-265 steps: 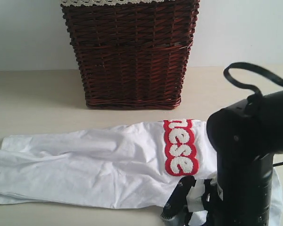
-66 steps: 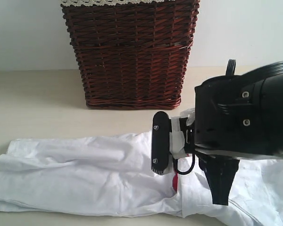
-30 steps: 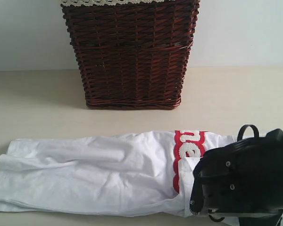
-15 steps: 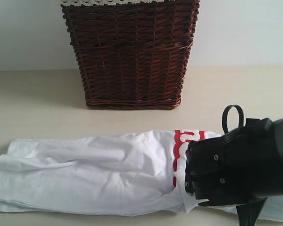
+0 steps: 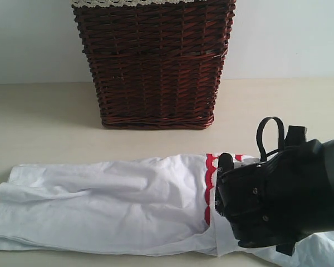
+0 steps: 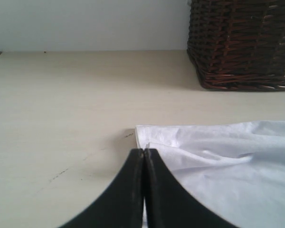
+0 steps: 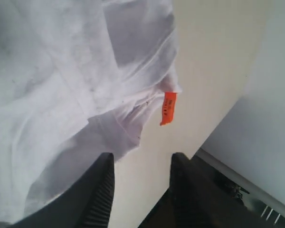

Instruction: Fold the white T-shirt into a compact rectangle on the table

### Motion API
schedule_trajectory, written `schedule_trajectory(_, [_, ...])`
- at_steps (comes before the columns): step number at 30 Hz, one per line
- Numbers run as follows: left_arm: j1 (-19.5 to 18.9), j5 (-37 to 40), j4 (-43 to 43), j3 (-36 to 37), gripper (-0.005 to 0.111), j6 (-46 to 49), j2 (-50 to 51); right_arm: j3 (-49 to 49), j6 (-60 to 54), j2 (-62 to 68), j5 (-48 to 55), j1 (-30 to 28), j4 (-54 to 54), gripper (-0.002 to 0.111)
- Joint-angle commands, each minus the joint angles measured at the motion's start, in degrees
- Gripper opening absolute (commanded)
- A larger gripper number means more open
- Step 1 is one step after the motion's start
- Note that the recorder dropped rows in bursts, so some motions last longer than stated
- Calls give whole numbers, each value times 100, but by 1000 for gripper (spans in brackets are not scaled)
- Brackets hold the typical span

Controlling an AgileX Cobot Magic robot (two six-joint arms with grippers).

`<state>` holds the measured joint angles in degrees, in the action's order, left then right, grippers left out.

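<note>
One white T-shirt [image 5: 100,206], long axis left-right, collar [image 7: 147,102] end rightward

The wicker basket [image 5: 156,67] blocked the upper middle of the exterior frame, standing on the table [image 5: 39,122]. A gripper could pass over the tabletop at its left and right, and along the strip between its base and the white T-shirt [image 5: 100,200], which spanned the lower frame. The right arm [image 5: 284,206] filled the lower right, over the shirt's end. In the left wrist view, free table stretched beyond the left gripper [image 6: 144,151], its jaws pressed together at the shirt's corner.
</note>
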<state>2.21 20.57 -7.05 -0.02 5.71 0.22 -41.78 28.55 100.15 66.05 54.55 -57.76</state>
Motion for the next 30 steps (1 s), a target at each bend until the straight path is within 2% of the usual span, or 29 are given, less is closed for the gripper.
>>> schedule_trajectory(1, [-20,-33,14,2,0,-7,-22,-49,77,-44,-131,8,154,39])
schedule_trajectory(5, [-20,-33,14,2,0,-7,-22,-49,1479,-391,-488,-366,27,39])
schedule_trajectory(8, [-20,-33,14,2,0,-7,-22,-117,1811,-675,-809,-934,368,38])
schedule_trajectory(11, [-20,-33,14,2,0,-7,-22,-181,1139,-949,-1491,-1398,1338,36])
schedule_trajectory(14, [-20,-33,14,2,0,-7,-22,-196,-61,-1107,-2542,-1544,2709,36])
schedule_trajectory(15, [-20,-33,14,2,0,-7,-22,-196,-370,-1104,-2928,-1553,3053,34])
schedule_trajectory(17, [-20,-33,14,2,0,-7,-22,-196,-735,-1029,-3576,-1553,3364,24])
schedule_trajectory(20, [-20,-33,14,2,0,-7,-22,-196,-735,-805,-4293,-1568,3252,1])
schedule_trajectory(23, [-20,-33,14,2,0,-7,-22,-268,37,-376,-4508,-1779,2677,0])
schedule_trajectory(26, [-20,-33,14,2,0,-7,-22,-412,834,95,-4173,-2107,2090,0])
schedule_trajectory(30, [-20,-33,14,2,0,-7,-22,-476,1076,510,-3772,-2551,1971,0])
